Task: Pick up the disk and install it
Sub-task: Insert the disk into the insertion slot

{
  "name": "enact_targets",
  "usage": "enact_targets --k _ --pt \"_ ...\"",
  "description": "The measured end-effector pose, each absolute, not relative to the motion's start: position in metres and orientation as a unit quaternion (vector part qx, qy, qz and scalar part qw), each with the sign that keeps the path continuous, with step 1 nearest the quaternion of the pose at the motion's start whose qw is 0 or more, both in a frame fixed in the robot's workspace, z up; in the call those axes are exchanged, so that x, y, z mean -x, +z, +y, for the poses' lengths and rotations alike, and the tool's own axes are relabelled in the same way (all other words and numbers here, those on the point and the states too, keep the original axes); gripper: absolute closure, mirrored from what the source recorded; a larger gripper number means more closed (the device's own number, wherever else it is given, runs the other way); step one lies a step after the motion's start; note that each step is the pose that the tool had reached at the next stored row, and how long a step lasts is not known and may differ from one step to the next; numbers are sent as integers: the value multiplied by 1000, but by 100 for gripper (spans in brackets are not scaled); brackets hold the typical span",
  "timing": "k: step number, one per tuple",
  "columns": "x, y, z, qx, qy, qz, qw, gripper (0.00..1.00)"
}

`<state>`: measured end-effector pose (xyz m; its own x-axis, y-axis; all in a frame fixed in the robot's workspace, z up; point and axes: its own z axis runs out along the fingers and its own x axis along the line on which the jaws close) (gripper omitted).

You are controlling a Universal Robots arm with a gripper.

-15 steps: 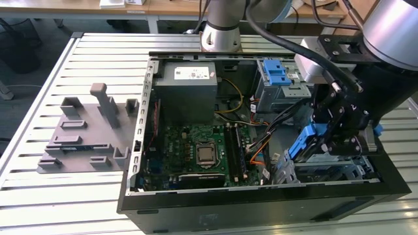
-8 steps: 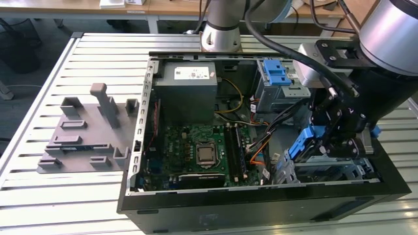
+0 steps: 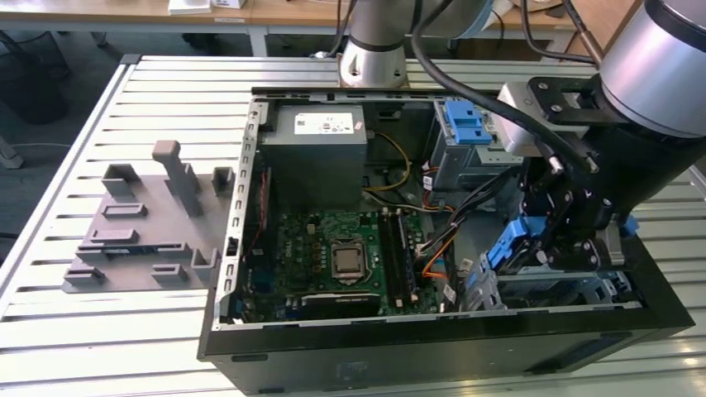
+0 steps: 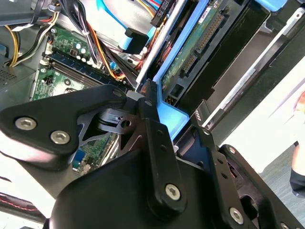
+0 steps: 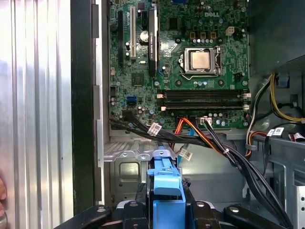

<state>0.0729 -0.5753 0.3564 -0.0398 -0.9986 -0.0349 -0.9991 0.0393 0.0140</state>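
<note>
My gripper (image 3: 555,248) hangs over the front right corner of the open computer case (image 3: 441,335), shut on the disk (image 3: 513,246). The disk stands on edge, and its blue carrier frame shows to the exterior view's left of the fingers. In the second wrist view a black finger (image 4: 151,107) presses on the blue frame, and the disk (image 4: 190,47) shows its green circuit board beside a metal bay wall. The first wrist view has the disk's blue frame (image 5: 167,183) clamped between the two black fingers, above the grey metal drive bay floor (image 5: 125,167).
The motherboard (image 3: 342,256) fills the case floor, with the grey power supply box (image 3: 320,145) behind it. A drive cage with a blue latch (image 3: 469,124) stands at the back right. Orange and black cables (image 5: 200,136) run close to the bay. A grey fixture (image 3: 144,223) sits on the table.
</note>
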Motion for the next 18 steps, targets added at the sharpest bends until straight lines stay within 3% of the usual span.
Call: enact_targets --k 18 --pt "-73 345 -575 693 17 721 8 63"
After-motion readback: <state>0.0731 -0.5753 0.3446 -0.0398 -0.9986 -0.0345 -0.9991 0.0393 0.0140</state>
